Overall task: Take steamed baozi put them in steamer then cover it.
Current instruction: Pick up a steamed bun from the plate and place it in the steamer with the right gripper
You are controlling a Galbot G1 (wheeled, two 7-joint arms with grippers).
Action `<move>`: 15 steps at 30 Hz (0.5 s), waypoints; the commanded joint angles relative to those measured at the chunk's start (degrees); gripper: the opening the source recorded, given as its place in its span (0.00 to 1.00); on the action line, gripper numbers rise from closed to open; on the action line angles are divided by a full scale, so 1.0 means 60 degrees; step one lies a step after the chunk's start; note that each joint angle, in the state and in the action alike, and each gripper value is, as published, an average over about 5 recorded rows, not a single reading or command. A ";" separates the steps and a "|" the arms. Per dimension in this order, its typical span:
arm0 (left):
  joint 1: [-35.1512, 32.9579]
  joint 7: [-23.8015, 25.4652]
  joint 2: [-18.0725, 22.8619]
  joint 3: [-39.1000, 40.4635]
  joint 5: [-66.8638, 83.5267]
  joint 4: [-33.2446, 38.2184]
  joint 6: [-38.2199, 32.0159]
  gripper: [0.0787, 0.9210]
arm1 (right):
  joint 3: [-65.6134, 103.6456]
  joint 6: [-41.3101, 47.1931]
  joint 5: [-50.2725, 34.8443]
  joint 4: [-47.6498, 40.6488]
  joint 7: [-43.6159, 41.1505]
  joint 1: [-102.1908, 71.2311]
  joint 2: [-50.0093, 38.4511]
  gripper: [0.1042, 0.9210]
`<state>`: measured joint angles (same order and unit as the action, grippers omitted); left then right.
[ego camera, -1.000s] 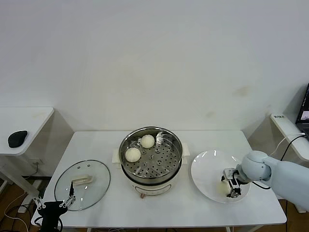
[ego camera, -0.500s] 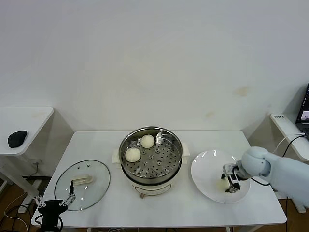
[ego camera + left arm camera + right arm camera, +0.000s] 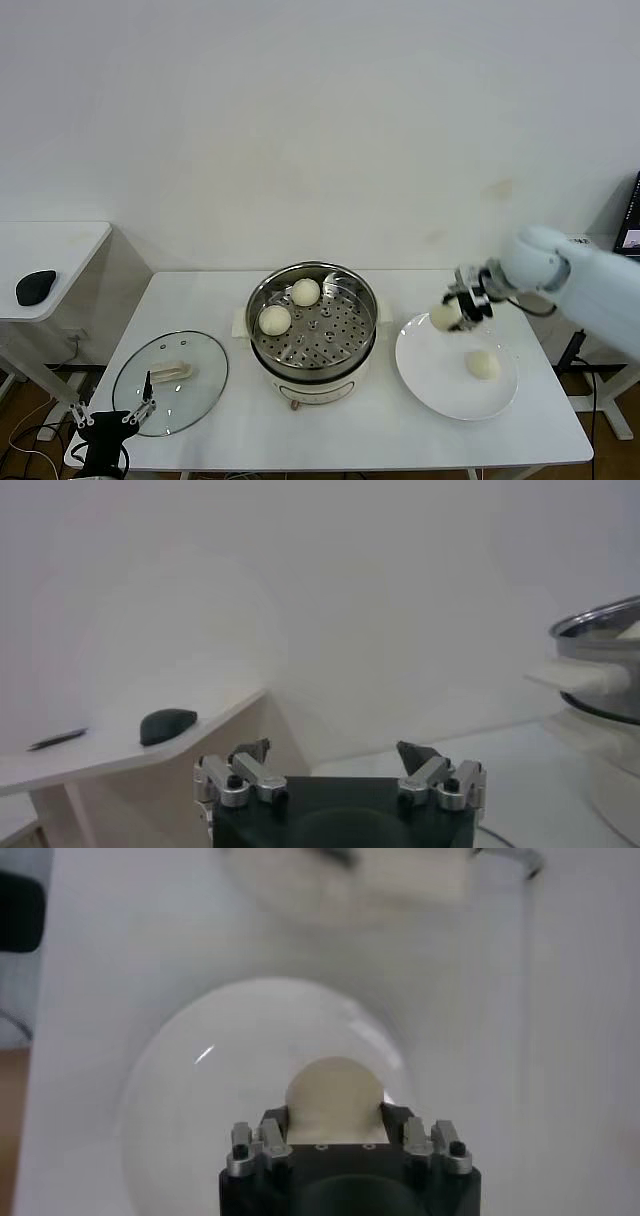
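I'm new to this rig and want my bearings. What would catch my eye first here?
The right gripper holds a baozi in the air above the white plate's left edge, and one more bun lies just right of the plate's centre. At the table's centre the shiny steamer already has two buns on its tray, and the glass lid lies to its left.

The scene was bright and evenly lit from above, and shadows under the steamer and white plate stayed faint. A small glare streak sat on the plate in the right wrist view, where the steamer's base was smeared (out of focus or motion blur, hard to say). The left wrist view looked hazy and washed out.
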<state>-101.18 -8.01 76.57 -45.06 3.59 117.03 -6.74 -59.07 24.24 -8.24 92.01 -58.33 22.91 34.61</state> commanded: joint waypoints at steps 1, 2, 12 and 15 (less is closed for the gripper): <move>-0.0001 -0.0005 0.0005 -0.0048 0.0014 0.0006 -0.0001 0.88 | -0.1029 0.0255 -0.1359 0.0165 0.0128 0.2681 0.2433 0.59; -0.0012 -0.0006 0.0010 -0.0062 0.0013 0.0008 -0.0003 0.88 | -0.1129 0.0202 -0.1427 0.0202 0.0178 0.2683 0.2655 0.59; -0.0036 0.0001 0.0048 -0.0306 0.0206 0.0118 0.0001 0.88 | -0.2186 -0.2178 -0.1442 -0.0498 0.0465 0.1941 0.4828 0.60; -0.0026 0.0001 0.0074 -0.0347 0.0245 0.0135 -0.0002 0.88 | -0.2483 -0.3151 -0.0922 -0.0968 0.0323 0.1761 0.5372 0.60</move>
<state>-101.37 -8.00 76.89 -46.68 4.62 117.66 -6.75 -68.25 17.91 -15.12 90.88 -56.39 32.48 53.86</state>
